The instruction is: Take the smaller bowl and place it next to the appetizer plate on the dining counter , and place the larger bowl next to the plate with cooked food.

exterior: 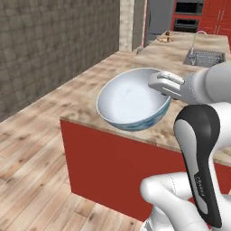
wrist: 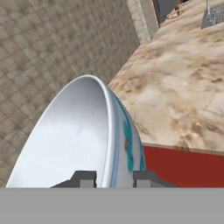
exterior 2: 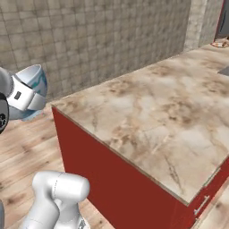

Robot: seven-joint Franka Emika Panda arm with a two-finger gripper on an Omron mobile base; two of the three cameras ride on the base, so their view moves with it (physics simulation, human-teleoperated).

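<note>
We have the larger bowl [exterior: 133, 103] up in the air, tilted, just short of the near end of the dining counter [exterior: 90, 101]. Our gripper [wrist: 114, 178] pinches its rim, one finger inside, one outside (blue-green pattern showing). Far down the marble top, a red-rimmed plate [exterior: 165, 39] sits beside the sink [exterior: 204, 58].

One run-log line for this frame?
phase: carry | held: larger bowl, jaws astride its rim | gripper: shut on bowl | dining counter: far plate
</note>
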